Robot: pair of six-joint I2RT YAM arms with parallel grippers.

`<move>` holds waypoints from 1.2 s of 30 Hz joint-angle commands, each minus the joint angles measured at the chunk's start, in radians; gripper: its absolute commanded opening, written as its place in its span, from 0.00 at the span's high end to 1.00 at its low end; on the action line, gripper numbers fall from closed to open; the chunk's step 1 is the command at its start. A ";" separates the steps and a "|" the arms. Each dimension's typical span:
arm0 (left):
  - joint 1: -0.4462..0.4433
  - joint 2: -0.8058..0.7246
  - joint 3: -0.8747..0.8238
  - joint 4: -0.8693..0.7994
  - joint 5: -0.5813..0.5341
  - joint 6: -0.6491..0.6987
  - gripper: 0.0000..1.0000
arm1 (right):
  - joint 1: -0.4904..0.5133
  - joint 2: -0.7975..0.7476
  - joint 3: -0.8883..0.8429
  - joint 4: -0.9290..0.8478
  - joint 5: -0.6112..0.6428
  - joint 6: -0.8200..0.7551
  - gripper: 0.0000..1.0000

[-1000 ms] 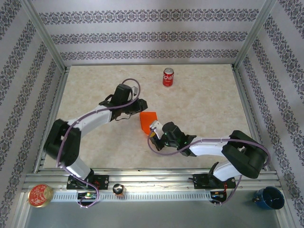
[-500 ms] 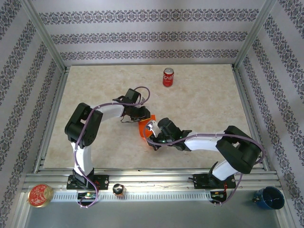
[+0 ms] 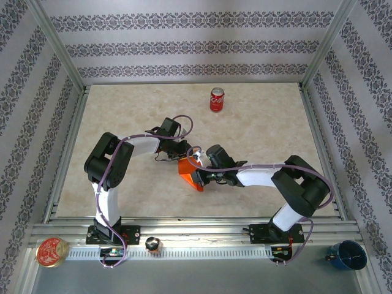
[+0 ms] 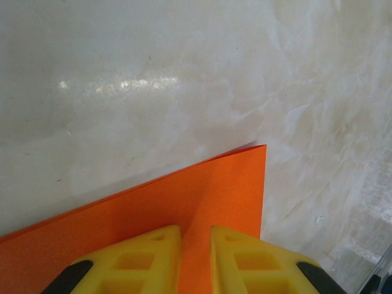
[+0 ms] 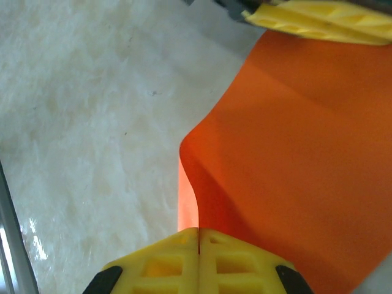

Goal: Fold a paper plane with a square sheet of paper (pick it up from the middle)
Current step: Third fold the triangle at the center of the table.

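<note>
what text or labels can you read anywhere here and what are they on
No text is legible enough to quote.
red soda can: white marking on its side, too small to read.
round gold tin at the near left corner: red design on top, too blurred to read.
orange paper: plain in both wrist views, no print.

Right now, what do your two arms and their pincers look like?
The left arm and right arm are white tubes between black joints, a purple cable looping along each. The left gripper and right gripper have two yellow fingers with hollow cells and black patches.
</note>
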 commanded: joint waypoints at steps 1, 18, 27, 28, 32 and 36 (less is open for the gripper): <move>0.005 0.006 -0.026 -0.055 -0.019 0.022 0.79 | -0.025 0.023 0.044 -0.059 -0.037 0.019 1.00; 0.004 -0.006 -0.043 -0.037 -0.017 0.005 0.79 | -0.064 0.048 0.072 -0.092 0.024 0.036 1.00; 0.005 -0.005 -0.020 -0.067 -0.029 0.020 0.80 | -0.066 0.048 0.081 -0.124 0.037 0.014 1.00; 0.005 -0.008 -0.022 -0.067 -0.032 0.019 0.80 | -0.065 0.045 0.076 -0.121 0.044 0.011 1.00; 0.005 -0.011 -0.023 -0.068 -0.033 0.019 0.80 | -0.067 0.041 0.071 -0.133 0.058 0.003 1.00; 0.004 -0.015 -0.025 -0.067 -0.034 0.017 0.81 | -0.068 0.046 0.075 -0.140 0.063 0.002 1.00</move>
